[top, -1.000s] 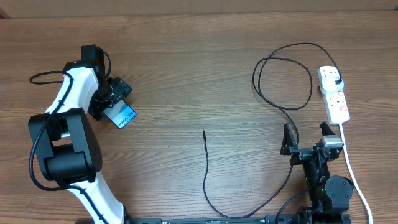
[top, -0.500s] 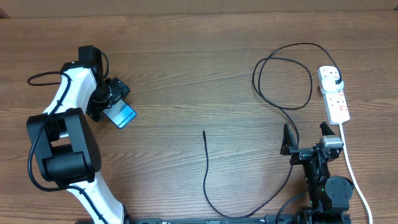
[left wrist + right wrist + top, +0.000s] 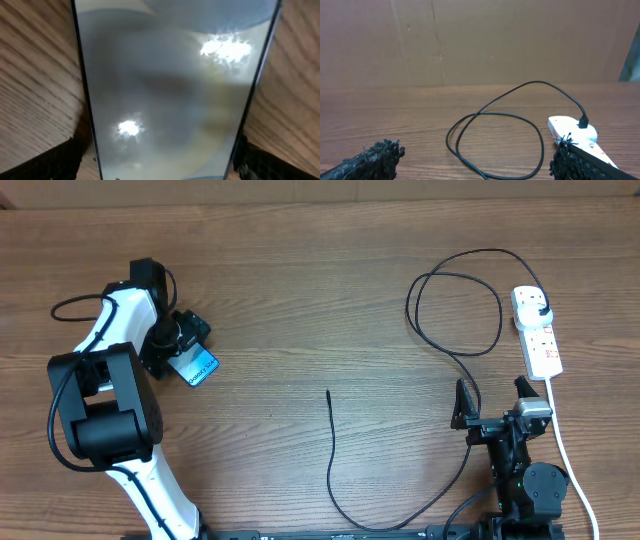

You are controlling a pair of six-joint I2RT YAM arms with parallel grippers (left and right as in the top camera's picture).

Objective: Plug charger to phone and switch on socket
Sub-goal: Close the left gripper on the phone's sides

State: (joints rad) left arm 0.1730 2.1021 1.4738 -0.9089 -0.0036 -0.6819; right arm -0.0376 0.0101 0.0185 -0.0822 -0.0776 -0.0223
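The phone [image 3: 196,366], its blue-teal screen up, lies on the table at the left. It fills the left wrist view [image 3: 170,95] as a glossy grey glare. My left gripper [image 3: 180,338] straddles its far end, open, with a sliver of wood showing between one finger and the phone's edge. The charger cable [image 3: 332,450] has its free tip at mid-table. It loops right [image 3: 495,145] to its black plug [image 3: 540,304] in the socket [image 3: 538,336], which also shows in the right wrist view [image 3: 572,131]. My right gripper [image 3: 490,405] is open and empty, near the front edge.
The socket's thick white cord [image 3: 566,455] runs down the right side past the right arm's base. A brown cardboard wall [image 3: 480,40] stands behind the table.
The left arm has moved slightly lower over the phone. The phone, the cable and the right arm have not moved.
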